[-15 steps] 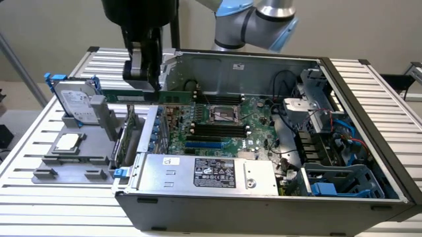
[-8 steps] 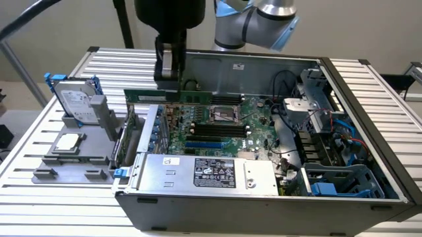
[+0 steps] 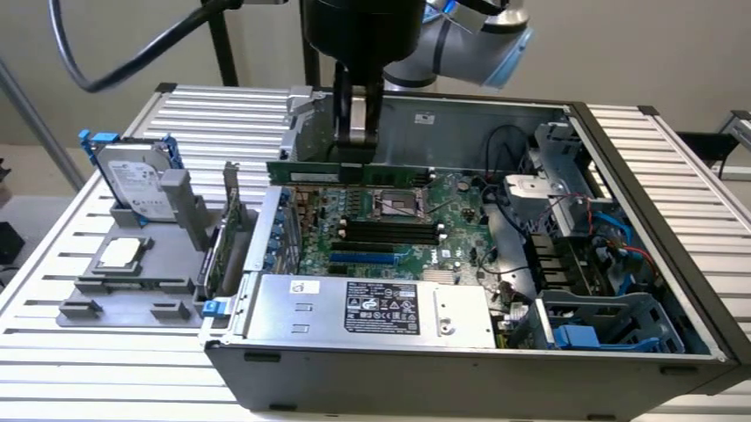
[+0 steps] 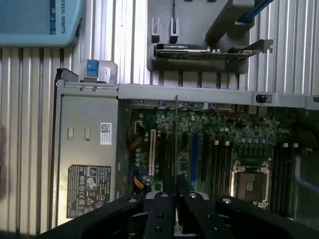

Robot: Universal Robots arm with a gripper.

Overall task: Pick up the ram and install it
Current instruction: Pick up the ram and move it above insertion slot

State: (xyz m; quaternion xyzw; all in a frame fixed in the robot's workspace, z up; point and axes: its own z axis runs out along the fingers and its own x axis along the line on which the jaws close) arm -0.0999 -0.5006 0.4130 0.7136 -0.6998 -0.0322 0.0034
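Far off to the exterior view's left of the black memory slots (image 3: 382,230), the hard drive (image 3: 129,180) stands in its blue frame on a grey stand. The upright expansion card (image 3: 230,220) stands nearer the slots, just outside the case wall.

Above the slots and a little to the far side of them, the gripper (image 3: 355,141) hangs with its fingers clamped on the top edge of the ram (image 3: 311,170). The green stick is carried level, lengthwise along the slots, clear of the board. From the wrist view the ram (image 4: 175,139) shows edge-on, a thin line running out from the gripper (image 4: 175,209).

To my eye the job here is alignment: hold the stick parallel to one slot, level end to end, and centred over it. A tilted edge would likely jam. The CPU socket (image 3: 399,204) lies just beyond the slots, the drive cage (image 3: 564,163) well to their right.
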